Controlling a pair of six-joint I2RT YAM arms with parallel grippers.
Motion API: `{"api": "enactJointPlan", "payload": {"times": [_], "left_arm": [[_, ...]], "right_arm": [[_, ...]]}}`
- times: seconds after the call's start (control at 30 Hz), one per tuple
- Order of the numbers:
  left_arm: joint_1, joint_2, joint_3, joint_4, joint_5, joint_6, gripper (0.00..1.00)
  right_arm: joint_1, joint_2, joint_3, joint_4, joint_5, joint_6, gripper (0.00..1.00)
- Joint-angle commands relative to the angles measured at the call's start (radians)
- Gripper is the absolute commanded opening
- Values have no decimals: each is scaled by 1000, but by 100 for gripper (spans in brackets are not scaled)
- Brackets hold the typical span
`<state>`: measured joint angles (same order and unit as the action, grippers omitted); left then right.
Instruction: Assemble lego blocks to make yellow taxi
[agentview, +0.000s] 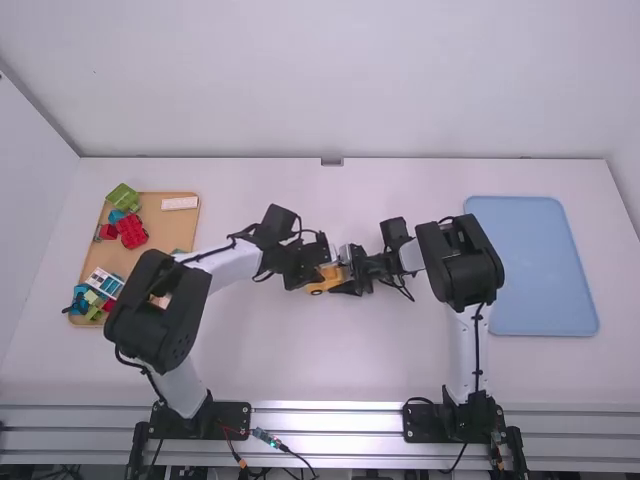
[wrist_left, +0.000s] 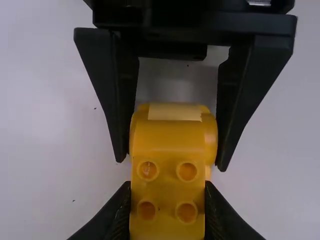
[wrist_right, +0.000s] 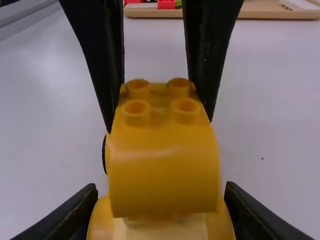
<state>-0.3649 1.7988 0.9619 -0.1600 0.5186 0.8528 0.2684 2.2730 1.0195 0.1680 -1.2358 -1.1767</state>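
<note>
"Those yellow blocks (wrist_right: 162, 170)?"
"Glossy plastic, smooth (the studs too)."
"And the brown tray (agentview: 168, 228)?"
"Looks like matt wood. The rail (agentview: 330, 421) is metal; the tabletop (agentview: 300, 370), smooth."

Left arm (agentview: 165, 310) bent inward | right arm (agentview: 462, 262) bent inward | both pairs of jaws clamped, facing

"What lies left on the white rectangular desk (agentview: 400, 360)?"

"A tan rectangular tray (agentview: 165, 240); on it, a red studded plastic block (agentview: 131, 232) sits before a green studded plastic block (agentview: 123, 198)."

"And right?"

"A blue rounded-corner rectangular tray (agentview: 530, 265)."

"Between the trays?"

"The yellow rounded plastic block assembly (agentview: 326, 279), near the desk's middle."
</note>
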Motion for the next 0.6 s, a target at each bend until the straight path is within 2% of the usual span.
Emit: {"api": "enactJointPlan", "payload": {"times": [0.0,0.23,0.4,0.57], "left_arm": [[-11,35,-7,2,9,-11,1],[-15,57,-7,0,5,-11,1],[-15,56,-7,-34,-67,-22,1],[-15,56,-8,-51,-6,18,1]], "right_arm": [[1,13,11,-6,5,3,54],[1,13,11,-7,5,2,54],[0,13,11,-6,5,2,54],[0,13,11,-6,5,2,54]]}}
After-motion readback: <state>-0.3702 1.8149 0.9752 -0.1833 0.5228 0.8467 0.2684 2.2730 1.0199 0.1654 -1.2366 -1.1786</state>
